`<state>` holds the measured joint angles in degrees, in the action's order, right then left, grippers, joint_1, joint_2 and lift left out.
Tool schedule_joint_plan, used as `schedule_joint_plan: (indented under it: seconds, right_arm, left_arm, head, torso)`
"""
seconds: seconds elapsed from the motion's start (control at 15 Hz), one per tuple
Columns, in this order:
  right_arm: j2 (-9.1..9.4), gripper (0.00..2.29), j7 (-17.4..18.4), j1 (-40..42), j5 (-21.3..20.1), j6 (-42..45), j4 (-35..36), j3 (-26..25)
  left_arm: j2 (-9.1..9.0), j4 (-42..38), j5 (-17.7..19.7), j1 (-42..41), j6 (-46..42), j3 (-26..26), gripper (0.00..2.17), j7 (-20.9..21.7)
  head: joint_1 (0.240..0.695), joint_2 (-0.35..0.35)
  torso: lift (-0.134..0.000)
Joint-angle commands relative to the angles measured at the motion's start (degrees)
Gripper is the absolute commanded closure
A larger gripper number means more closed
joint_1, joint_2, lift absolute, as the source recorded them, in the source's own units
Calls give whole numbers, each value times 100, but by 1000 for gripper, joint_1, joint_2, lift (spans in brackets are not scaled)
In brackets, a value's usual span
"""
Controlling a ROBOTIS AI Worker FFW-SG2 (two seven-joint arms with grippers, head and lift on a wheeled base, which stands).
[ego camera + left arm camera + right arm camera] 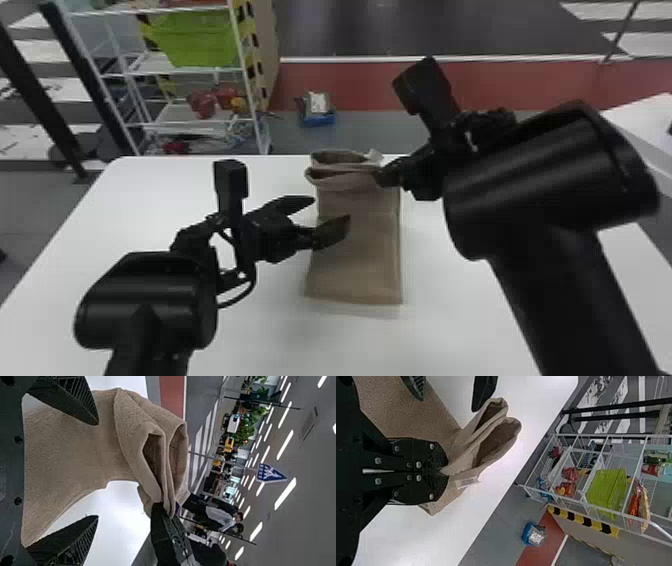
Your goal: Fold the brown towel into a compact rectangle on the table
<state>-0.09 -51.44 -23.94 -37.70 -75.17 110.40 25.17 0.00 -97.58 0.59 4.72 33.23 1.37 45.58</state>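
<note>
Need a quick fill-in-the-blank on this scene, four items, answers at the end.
1. The brown towel is pinched by the gripper of the robot's ____ arm.
2. Rather than shut, the left gripper is ____.
3. Of the near and far edges of the table, the towel's pinched end is closer to the ____ one.
4. The bin on the rack beyond the table is coloured ____.

Missing words: right; open; far; green.

The left claw gapes wide while the right claw clamps together.
</note>
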Motion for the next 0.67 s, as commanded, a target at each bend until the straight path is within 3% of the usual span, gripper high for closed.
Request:
schedule_joint_plan:
  seconds: [0.0, 0.2, 0.6]
  right_arm:
    - [14, 1291, -24, 83, 26, -20, 131, 40]
    - [14, 1291, -24, 135, 17, -38, 227, 75]
    - [14, 1291, -24, 250, 35, -108, 368, 102]
  left_arm:
    - [-15, 520, -77, 301, -462, -128, 36, -137]
    - [-15, 1065, -358, 723, -726, -180, 36, -374]
    - [-15, 1979, -833, 1171, -919, -180, 36, -278]
  head:
    - [695, 45]
    - [692, 46]
    - [688, 61]
  torso:
    - [-134]
    - [-134]
    - [-134]
